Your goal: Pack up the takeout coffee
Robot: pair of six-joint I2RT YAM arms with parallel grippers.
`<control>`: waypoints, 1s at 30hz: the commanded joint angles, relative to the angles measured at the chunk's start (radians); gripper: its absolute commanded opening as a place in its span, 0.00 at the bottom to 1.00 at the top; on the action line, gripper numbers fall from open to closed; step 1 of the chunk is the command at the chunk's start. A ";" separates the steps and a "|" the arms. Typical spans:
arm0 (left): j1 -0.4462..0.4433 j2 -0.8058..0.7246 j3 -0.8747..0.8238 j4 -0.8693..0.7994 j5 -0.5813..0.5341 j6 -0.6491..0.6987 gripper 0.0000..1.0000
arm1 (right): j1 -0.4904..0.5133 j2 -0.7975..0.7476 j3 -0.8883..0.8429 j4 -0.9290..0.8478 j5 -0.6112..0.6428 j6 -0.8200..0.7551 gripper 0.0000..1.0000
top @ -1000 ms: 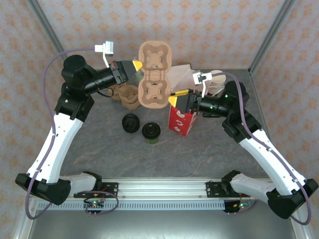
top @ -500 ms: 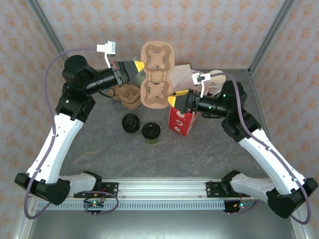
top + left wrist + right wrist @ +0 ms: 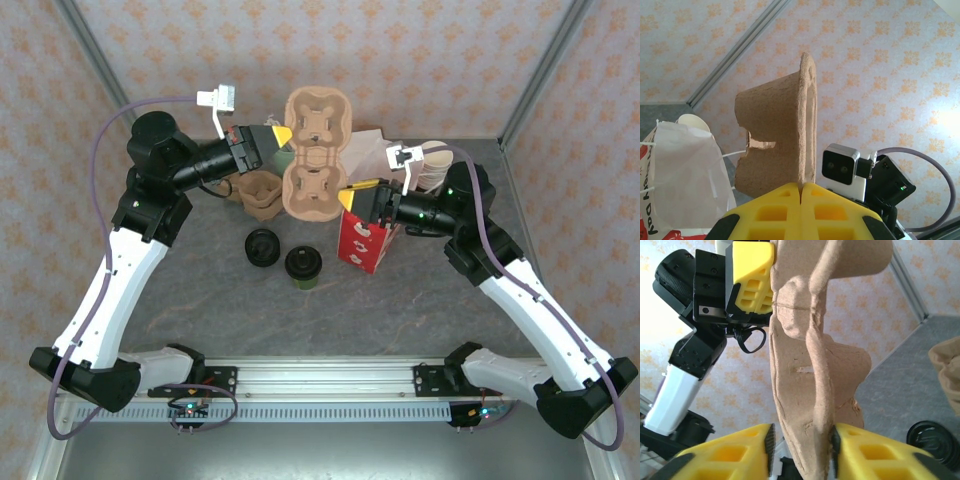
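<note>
Top external | takeout coffee (image 3: 303,264) upright on table (image 3: 200,290), near red bag (image 3: 362,245) | left claw (image 3: 283,133) clenched on pulp cup carrier (image 3: 312,165) rim; right claw (image 3: 345,200) closing on same carrier aloft | cup likely light, crushable: grasp sides below lid

Walls (image 3: 450,60): pale wallpaper with a repeating orange floral motif, evenly lit. Table (image 3: 200,300): grey mottled top, matt. Metal posts (image 3: 545,70) slant up at both back corners. Aluminium rail (image 3: 320,375) runs along the near edge.
</note>
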 commanded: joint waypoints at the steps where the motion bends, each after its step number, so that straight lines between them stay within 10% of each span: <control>1: -0.010 -0.010 0.024 0.007 0.004 0.015 0.00 | 0.008 -0.012 0.003 0.068 -0.045 -0.002 0.28; 18: -0.012 -0.037 0.026 -0.029 -0.013 0.034 0.00 | 0.010 -0.006 0.030 0.002 0.016 -0.006 0.07; 24: -0.013 -0.065 0.085 -0.234 -0.078 0.202 0.68 | 0.010 -0.002 0.109 -0.216 0.097 -0.068 0.00; 30: -0.013 -0.104 0.156 -0.453 -0.224 0.366 0.86 | 0.010 -0.007 0.201 -0.448 0.177 -0.125 0.00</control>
